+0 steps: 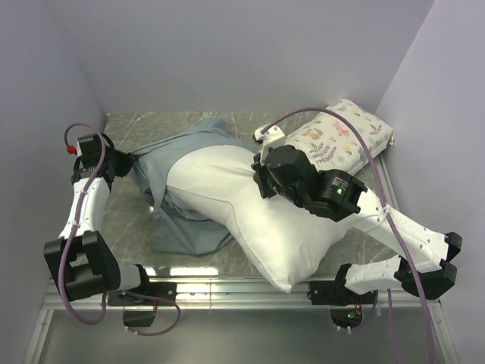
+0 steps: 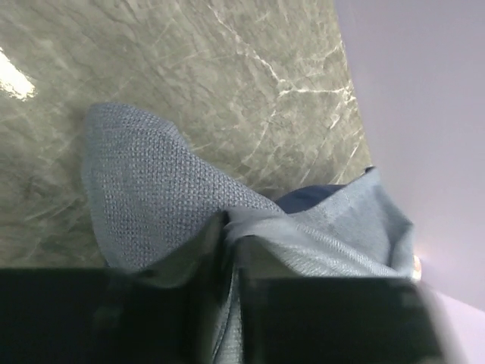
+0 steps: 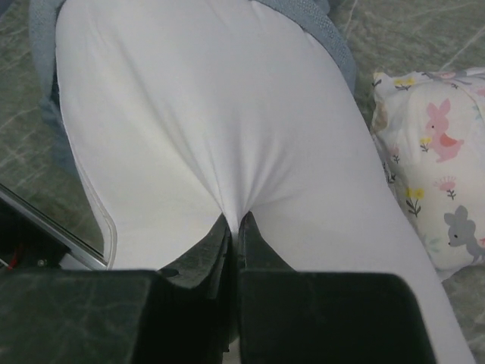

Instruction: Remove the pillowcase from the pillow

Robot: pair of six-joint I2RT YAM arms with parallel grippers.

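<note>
The plump white pillow (image 1: 227, 189) lies diagonally across the table, most of it bare. The pillowcase (image 1: 189, 144) shows its paler grey-blue side, bunched over the pillow's far left end and trailing onto the table (image 1: 186, 231). My left gripper (image 1: 135, 163) is at the case's left edge; in the left wrist view a fold of the pillowcase (image 2: 144, 197) is pinched in the left gripper (image 2: 231, 235). My right gripper (image 1: 258, 163) sits on top of the pillow. The right wrist view shows this gripper (image 3: 239, 220) shut on a tuck of the pillow (image 3: 212, 114), with the pillowcase (image 3: 318, 23) at the far end.
A smaller printed pillow (image 1: 341, 140) lies at the back right, close beside the white one (image 3: 439, 167). Pale walls close in the marbled table (image 1: 129, 220) on the left, back and right. A metal rail (image 1: 227, 284) runs along the near edge.
</note>
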